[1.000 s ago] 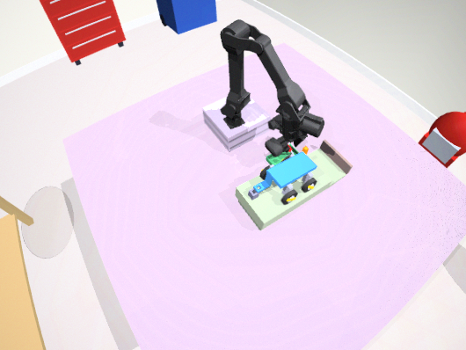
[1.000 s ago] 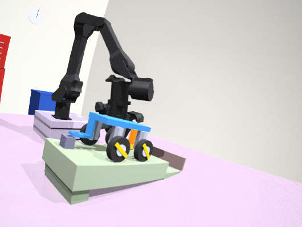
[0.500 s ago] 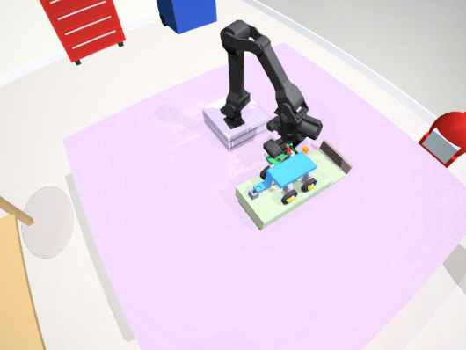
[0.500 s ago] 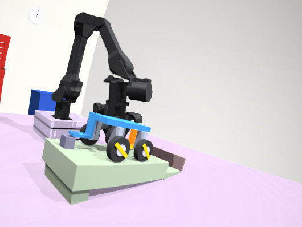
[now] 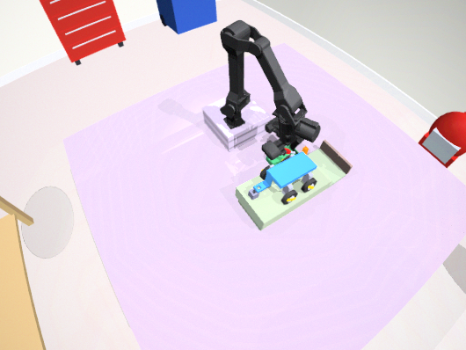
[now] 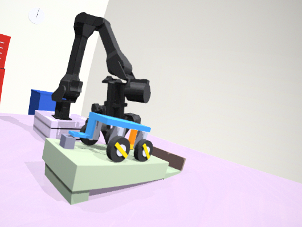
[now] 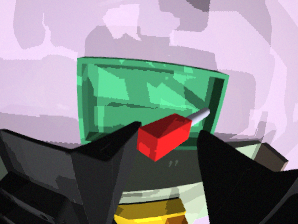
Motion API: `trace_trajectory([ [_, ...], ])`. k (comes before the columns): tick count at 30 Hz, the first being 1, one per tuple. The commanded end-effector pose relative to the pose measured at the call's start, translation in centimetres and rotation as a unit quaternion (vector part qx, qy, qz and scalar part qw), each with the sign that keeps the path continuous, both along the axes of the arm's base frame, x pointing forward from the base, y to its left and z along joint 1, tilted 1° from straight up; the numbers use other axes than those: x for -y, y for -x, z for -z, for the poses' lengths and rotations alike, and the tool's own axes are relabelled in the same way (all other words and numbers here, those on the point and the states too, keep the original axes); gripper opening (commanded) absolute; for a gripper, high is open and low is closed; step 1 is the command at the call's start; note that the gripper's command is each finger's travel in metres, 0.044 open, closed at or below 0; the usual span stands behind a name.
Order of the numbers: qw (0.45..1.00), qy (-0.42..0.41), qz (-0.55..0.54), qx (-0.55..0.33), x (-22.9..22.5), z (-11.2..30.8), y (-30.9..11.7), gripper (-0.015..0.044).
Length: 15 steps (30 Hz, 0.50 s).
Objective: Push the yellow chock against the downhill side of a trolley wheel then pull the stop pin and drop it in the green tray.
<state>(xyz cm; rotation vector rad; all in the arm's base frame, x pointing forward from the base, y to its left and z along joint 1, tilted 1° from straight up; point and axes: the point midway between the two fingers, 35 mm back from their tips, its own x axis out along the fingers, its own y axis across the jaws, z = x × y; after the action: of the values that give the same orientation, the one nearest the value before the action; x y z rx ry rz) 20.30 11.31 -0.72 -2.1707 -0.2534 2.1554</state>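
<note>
My gripper point(image 7: 170, 132) is partly open above the green tray point(image 5: 273, 159) point(image 7: 125, 85). The red-headed stop pin point(image 7: 164, 137) point(image 5: 287, 150) lies tilted between the parted fingertips in the wrist view, its head over the tray's near rim and its metal shaft towards the right wall; whether it rests on the tray cannot be told. The blue trolley point(image 5: 292, 169) point(image 6: 122, 121) stands on the pale green ramp point(image 5: 264, 213) point(image 6: 119, 177). The yellow chock point(image 7: 150, 211) with its orange handle point(image 5: 305, 149) point(image 6: 133, 138) is by the trolley's far downhill side; wheel contact is hidden.
A grey block point(image 5: 253, 193) point(image 6: 68, 141) stands at the ramp's uphill end, by the trolley's tongue, with no pin visible in it. A brown end board point(image 5: 338, 157) point(image 6: 174, 159) closes the downhill end. The tray is close beside the ramp's far side, below the arm.
</note>
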Motion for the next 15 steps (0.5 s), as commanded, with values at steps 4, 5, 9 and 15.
trace_trajectory([
  [4,1.000,-0.001,-0.001,-0.002,0.37,0.28,0.06,0.0190],
  [5,1.000,-0.001,-0.001,-0.002,0.41,0.31,0.05,0.0190],
  [9,1.000,-0.001,-0.001,-0.002,0.57,0.42,0.04,0.0190],
  [15,1.000,-0.001,-0.001,-0.002,0.81,0.61,0.01,0.0190],
])
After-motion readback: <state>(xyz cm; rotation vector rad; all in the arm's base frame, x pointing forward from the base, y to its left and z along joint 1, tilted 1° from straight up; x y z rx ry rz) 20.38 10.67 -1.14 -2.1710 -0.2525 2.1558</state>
